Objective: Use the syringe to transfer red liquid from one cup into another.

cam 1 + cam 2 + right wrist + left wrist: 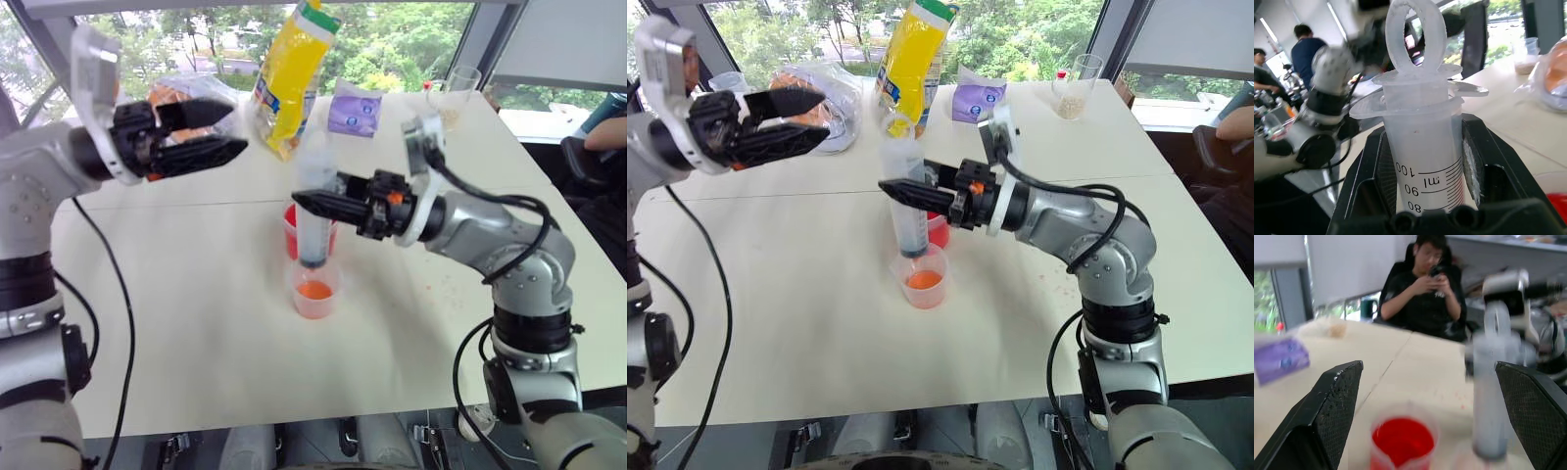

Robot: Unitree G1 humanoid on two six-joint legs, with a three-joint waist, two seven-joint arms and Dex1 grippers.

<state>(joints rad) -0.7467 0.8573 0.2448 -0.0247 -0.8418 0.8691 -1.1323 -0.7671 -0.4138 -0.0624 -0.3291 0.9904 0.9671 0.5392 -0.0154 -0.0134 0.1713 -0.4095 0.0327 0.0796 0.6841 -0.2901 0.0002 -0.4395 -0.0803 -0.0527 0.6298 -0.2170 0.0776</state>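
Over the surface, left eye view: the syringe [315, 211] is held standing up, long way up and down, tip down in the small cup [316, 289].
Right claw, left eye view: the right claw [312, 204] is pinched on the syringe barrel from the side; it is the nearer claw by far.
Left claw, left eye view: the left claw [220, 130] is spread wide, holds nothing, and is well apart from the syringe, up and off to the robot's left.
Cups, left eye view: the red cup [292, 230] is seen just behind the small cup, partly hidden by the syringe.

Right eye view, liquid: a little red liquid [924, 281] is seen low in the small cup, under the syringe tip.
Right eye view, plunger: the plunger top [898, 126] is seen sticking up above the right claw, with free room over it.

Left wrist view, way to go: the syringe is seen between the two spread fingers [1334, 404], nearer one of them, with the red cup beside it.

Right wrist view, grip: the barrel is squeezed between both pads [1471, 171], and the plunger ring is seen just above the barrel.

Next move, a guess: the plunger is likely to be worked by the left claw, which would have to be brought across to the plunger top.
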